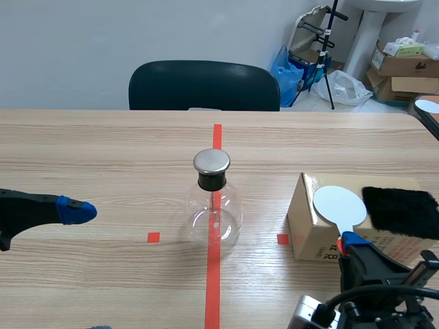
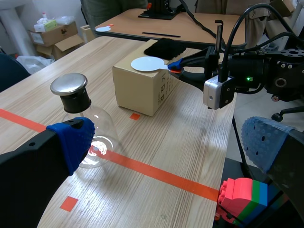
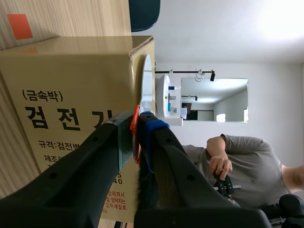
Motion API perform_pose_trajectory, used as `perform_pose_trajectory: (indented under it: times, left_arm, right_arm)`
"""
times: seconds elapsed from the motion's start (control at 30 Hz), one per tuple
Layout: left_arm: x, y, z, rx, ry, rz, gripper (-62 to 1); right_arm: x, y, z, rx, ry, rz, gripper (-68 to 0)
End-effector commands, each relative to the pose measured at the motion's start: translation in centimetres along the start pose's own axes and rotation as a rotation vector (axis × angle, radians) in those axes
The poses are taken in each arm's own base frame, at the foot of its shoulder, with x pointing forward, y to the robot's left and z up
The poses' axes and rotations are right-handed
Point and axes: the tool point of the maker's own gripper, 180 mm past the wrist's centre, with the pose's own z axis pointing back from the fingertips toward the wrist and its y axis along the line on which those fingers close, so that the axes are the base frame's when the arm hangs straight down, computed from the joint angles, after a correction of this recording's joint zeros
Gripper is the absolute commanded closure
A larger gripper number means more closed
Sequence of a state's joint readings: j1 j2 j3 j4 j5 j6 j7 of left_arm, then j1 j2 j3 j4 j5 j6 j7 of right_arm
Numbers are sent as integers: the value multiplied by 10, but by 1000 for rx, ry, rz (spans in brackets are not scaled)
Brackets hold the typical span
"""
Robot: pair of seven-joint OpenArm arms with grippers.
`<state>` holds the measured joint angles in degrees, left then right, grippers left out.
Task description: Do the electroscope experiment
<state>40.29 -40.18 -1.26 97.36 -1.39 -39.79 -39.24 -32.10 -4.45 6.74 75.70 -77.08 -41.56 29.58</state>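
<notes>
Blue-padded right pincer [image 1: 351, 241]: clamped on the orange handle [image 3: 135, 134] of the white disc [image 1: 339, 204]. Disc is laid on top of the box [image 1: 307, 229], just beside the black fur [image 1: 401, 211], at the right of the table [image 1: 103, 151]. Flask [image 1: 214, 209] with metal cap [image 1: 211, 161] is stood upright on the red line, well apart from the right pincer. Left pincer [image 2: 166, 142]: fingers apart, empty, near the flask's other side. Step judged: setting down of the disc on the box. Next called for: opening of the right pincer to release the disc.
</notes>
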Motion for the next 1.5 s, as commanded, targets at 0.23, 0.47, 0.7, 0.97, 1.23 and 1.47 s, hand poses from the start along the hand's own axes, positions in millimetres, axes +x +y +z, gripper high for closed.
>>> perform_pose_trajectory:
  times: [0.23, 0.47, 0.7, 0.97, 1.23, 1.47]
  left_arm:
    - [5, 0, -2, 2, -26, 7, -623]
    - [5, 0, -2, 2, -25, 7, -623]
    - [3, 0, -2, 2, -17, 7, -623]
    - [2, 0, -2, 2, -14, 7, -623]
    - [2, 0, -2, 2, -14, 7, -623]
    - [2, 0, -2, 2, -14, 7, -623]
  right_arm:
    - [-8, -17, -4, -76, 34, 26, -11]
    - [-8, -17, -4, -76, 34, 26, -145]
    - [-9, -17, -4, -78, 38, 22, -460]
    - [-11, -18, -3, -84, 49, 10, -679]
    - [-11, -18, -3, -84, 49, 10, -679]
    - [-11, -18, -3, -84, 49, 10, -679]
